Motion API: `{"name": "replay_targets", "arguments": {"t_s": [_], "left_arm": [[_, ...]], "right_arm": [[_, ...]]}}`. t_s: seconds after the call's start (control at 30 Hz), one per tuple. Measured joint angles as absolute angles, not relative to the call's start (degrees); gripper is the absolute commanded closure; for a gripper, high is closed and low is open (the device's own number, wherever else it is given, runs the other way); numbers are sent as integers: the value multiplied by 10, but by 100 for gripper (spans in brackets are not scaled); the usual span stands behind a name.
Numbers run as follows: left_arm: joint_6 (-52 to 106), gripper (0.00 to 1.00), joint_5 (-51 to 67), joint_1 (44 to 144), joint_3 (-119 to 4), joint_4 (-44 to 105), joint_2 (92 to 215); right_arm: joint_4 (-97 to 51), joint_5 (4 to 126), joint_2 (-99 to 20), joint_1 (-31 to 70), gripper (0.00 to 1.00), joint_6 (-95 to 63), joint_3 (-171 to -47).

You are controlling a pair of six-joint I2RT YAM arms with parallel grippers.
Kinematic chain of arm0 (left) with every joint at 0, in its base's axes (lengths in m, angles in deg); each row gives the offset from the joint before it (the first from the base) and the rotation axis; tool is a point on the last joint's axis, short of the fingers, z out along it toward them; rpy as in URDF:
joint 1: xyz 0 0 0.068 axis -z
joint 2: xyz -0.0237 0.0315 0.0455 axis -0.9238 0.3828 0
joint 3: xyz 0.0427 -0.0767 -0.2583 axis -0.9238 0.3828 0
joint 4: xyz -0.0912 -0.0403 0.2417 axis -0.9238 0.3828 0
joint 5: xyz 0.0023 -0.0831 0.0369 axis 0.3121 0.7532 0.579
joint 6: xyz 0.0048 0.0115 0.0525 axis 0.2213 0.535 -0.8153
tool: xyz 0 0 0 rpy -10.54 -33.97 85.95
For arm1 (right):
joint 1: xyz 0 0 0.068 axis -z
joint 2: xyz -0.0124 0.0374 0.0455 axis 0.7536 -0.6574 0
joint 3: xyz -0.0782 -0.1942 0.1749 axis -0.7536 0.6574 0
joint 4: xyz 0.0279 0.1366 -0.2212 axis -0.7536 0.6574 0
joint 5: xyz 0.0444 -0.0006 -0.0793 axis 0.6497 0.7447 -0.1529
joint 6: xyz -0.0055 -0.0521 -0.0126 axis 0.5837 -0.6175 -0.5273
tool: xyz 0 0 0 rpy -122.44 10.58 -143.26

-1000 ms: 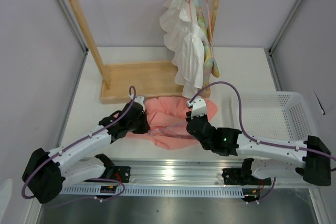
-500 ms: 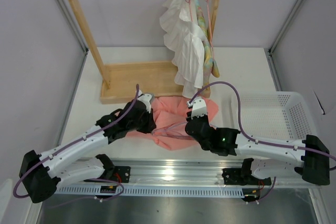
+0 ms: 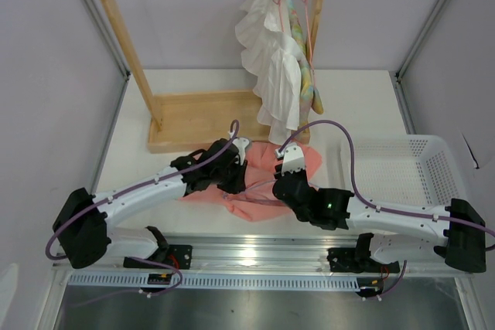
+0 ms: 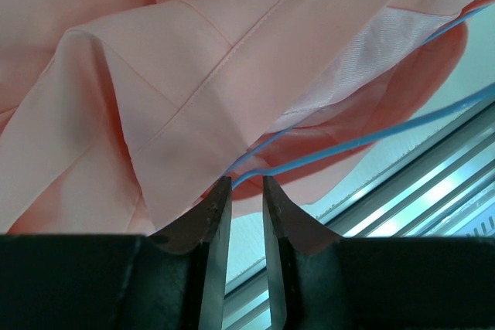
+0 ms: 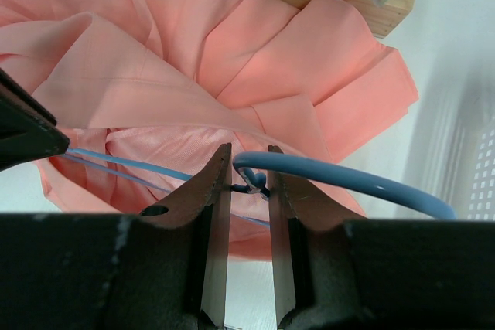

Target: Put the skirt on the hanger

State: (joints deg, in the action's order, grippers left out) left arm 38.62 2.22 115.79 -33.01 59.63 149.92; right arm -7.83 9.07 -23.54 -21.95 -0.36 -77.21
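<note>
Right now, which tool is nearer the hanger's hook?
Right. The right tool straddles the neck just below the hook; the left tool sits farther along the hanger wire, beside the skirt.

I see matching limbs: the left arm and the right arm are white shells broken by black joint housings. A purple cable loops loose along each. A small green light glows on the right wrist housing. The left hand and the right hand each carry two dark, tapered fingers with greyer inner faces.
</note>
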Motion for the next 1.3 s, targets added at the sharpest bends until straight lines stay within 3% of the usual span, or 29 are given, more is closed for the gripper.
{"name": "replay_targets", "arguments": {"t_s": [0.8, 1.3], "left_arm": [[375, 92, 69, 1159, -353, 586, 1552], [327, 77, 150, 1159, -405, 573, 1626]], "right_arm": [[-78, 89, -236, -227, 100, -4, -772], [-77, 89, -243, -228, 100, -4, -772]]}}
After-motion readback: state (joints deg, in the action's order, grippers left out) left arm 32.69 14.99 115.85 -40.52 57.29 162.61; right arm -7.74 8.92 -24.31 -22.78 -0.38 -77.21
